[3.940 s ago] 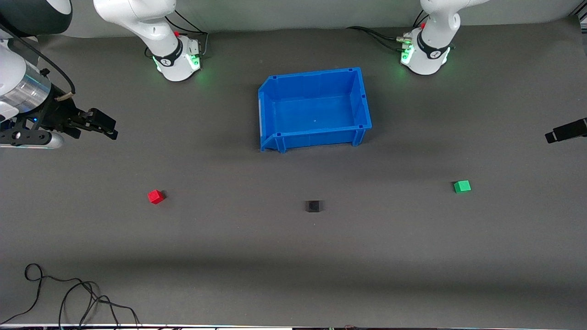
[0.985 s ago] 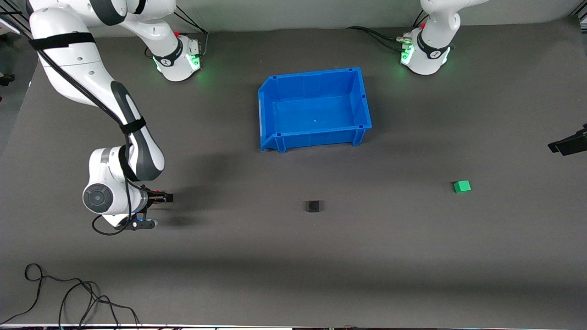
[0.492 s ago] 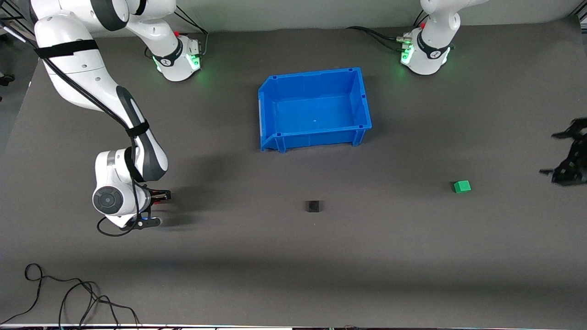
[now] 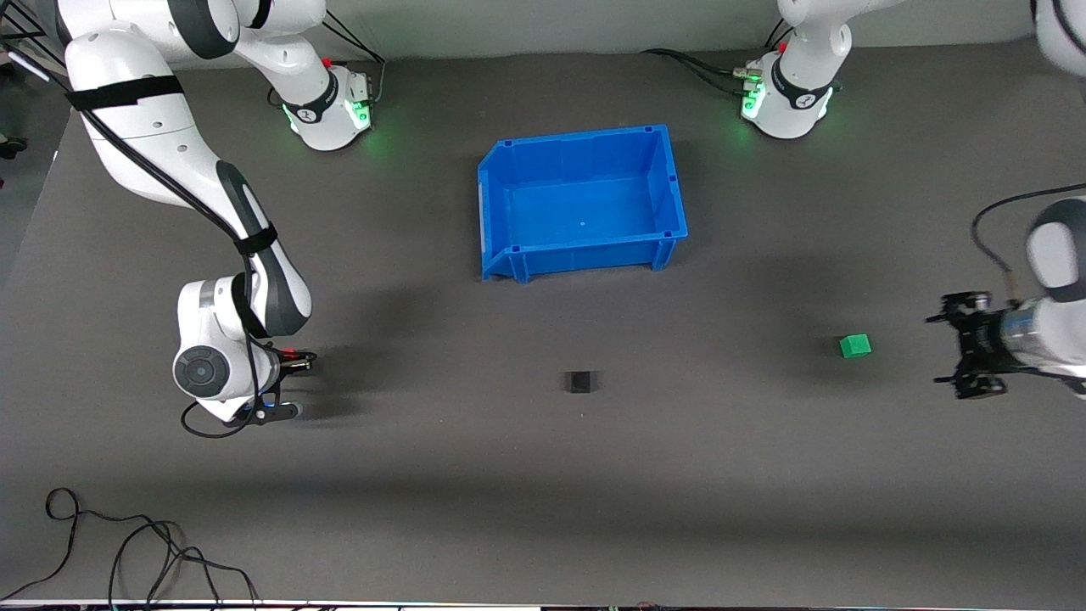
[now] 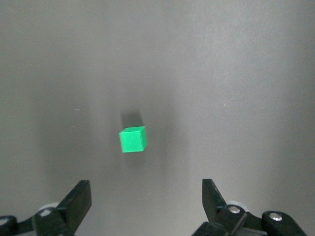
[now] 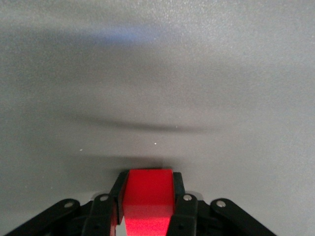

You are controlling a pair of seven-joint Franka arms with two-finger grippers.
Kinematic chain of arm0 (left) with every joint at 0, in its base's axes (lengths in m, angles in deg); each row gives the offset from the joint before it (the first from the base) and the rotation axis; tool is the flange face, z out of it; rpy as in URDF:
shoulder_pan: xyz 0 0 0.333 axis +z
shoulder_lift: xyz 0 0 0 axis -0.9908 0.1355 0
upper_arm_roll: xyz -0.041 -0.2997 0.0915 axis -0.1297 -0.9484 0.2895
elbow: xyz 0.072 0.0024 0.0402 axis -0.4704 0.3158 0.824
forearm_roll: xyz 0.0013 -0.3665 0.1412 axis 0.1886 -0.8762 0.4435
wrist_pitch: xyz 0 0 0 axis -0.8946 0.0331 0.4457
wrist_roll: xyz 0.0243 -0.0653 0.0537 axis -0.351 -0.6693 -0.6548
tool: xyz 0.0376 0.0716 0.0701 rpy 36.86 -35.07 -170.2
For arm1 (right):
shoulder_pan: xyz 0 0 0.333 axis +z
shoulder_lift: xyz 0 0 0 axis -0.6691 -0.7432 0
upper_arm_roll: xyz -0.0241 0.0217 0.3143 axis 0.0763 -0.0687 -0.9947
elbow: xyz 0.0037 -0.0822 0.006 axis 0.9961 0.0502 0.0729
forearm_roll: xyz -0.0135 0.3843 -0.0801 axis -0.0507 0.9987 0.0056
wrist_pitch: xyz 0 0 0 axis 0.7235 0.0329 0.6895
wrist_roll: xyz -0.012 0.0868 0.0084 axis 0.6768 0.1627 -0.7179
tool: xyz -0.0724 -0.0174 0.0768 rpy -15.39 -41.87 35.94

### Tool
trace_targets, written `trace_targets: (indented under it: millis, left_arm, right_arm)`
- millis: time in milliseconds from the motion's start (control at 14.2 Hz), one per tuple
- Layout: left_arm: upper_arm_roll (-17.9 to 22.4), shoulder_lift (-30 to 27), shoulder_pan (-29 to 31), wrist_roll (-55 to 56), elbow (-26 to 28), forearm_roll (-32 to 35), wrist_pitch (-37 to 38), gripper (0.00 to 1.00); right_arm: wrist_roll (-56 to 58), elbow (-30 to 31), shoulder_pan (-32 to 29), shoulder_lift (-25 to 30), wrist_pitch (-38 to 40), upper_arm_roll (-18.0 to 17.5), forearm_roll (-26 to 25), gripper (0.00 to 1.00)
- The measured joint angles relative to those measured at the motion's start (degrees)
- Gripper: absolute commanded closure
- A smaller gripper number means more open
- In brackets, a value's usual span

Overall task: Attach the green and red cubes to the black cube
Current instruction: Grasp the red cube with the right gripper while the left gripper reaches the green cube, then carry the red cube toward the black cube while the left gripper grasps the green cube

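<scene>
The right gripper point(image 6: 147, 209), low at the mat's nine o'clock end, now pinches the red cube point(image 6: 147, 199). The left gripper point(image 5: 145, 204) has swung in, spread, beside the green cube point(image 4: 855, 345) at three o'clock. The black cube point(image 4: 580, 382) waits untouched at center, so both attachments remain.

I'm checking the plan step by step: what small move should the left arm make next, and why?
Probably ease the left gripper forward and down to straddle the green cube. Its fingers stand open, and the cube lies on the mat ahead of them, not yet between them. The right gripper is already shut on the red cube, and the black cube sits untouched mid-table.
</scene>
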Motion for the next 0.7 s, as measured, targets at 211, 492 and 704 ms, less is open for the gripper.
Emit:
trace_targets:
  millis: [211, 492, 704]
  left_arm:
    - [0.0, 0.1, -0.5, 0.6, 9.4, 0.6, -13.2, 0.00]
    - [0.2, 1.6, -0.5, 2.3, 14.0, 1.7, -21.3, 0.00]
    - [0.5, 4.1, -0.3, 8.4, 14.2, 7.1, -22.6, 0.00]
  right_arm:
    - [-0.3, -0.6, -0.2, 0.0, -0.1, 0.1, 4.2, 0.89]
    - [-5.4, -4.0, -1.1, 0.8, -0.1, 0.3, 11.5, 0.88]
    - [-14.6, -8.1, -1.0, 1.5, 3.2, 0.0, 12.2, 0.88]
